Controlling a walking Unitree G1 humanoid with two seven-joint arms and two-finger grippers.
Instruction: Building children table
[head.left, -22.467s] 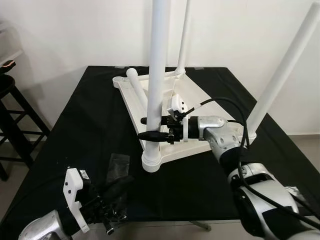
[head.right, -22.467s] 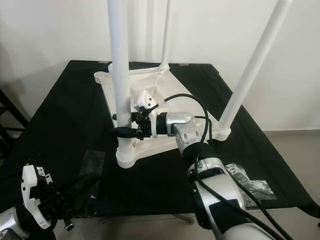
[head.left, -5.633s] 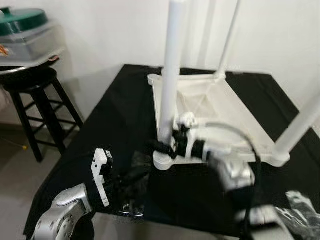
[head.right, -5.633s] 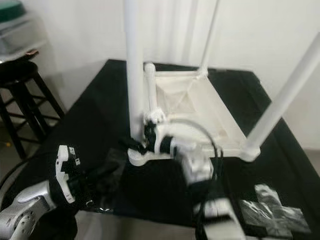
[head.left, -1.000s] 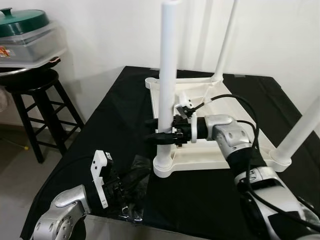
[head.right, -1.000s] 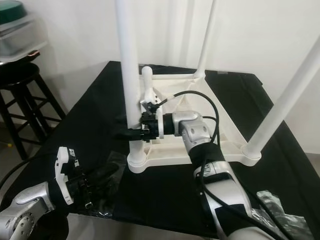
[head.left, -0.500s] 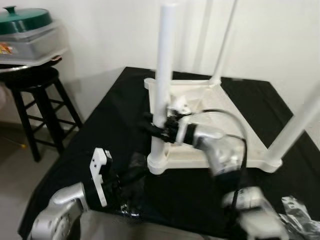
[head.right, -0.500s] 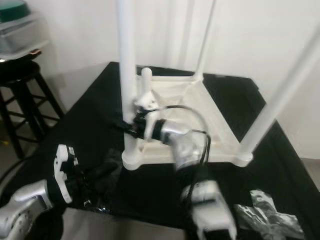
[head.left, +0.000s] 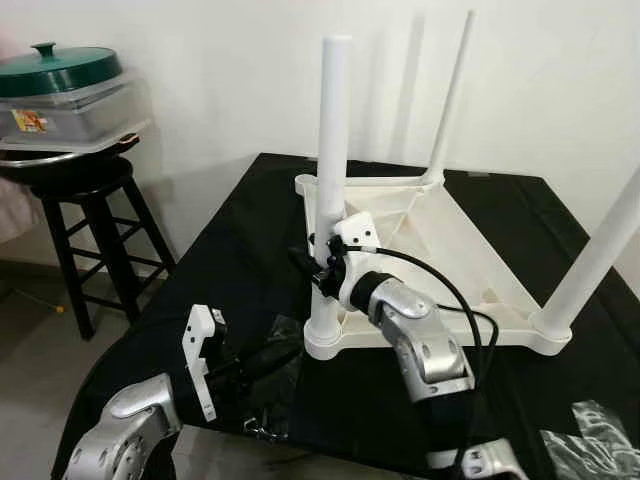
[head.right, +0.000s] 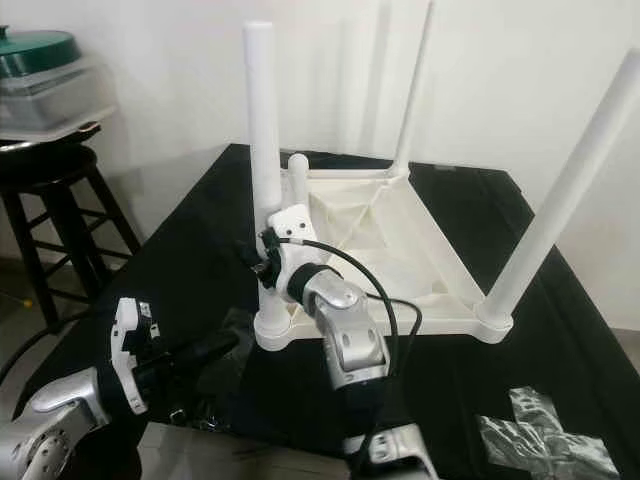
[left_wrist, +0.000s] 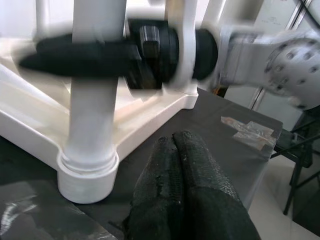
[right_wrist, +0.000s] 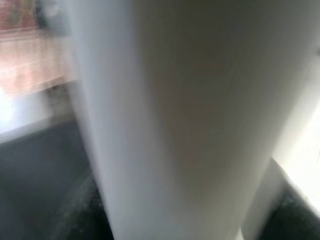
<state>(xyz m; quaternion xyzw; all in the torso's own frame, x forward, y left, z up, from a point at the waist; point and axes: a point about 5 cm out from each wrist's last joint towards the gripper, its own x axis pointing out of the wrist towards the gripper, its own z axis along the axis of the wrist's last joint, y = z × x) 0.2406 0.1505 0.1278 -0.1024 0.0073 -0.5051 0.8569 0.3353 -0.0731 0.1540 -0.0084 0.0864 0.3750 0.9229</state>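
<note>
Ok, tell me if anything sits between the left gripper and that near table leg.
Nothing solid does. The left gripper hangs low before the near leg, apart from it, above clear plastic wrap. The right gripper clamps that leg higher up.

White table frame (head.left: 455, 255) and white legs (head.left: 332, 130) on my black work table (head.left: 215, 270). My arms are silver, fingers black (left_wrist: 182, 165). Clear crinkled plastic bag (head.right: 545, 430) at the table's front right corner. A black stool (head.left: 95, 215) carries a green-lidded container (head.left: 60, 85).
</note>
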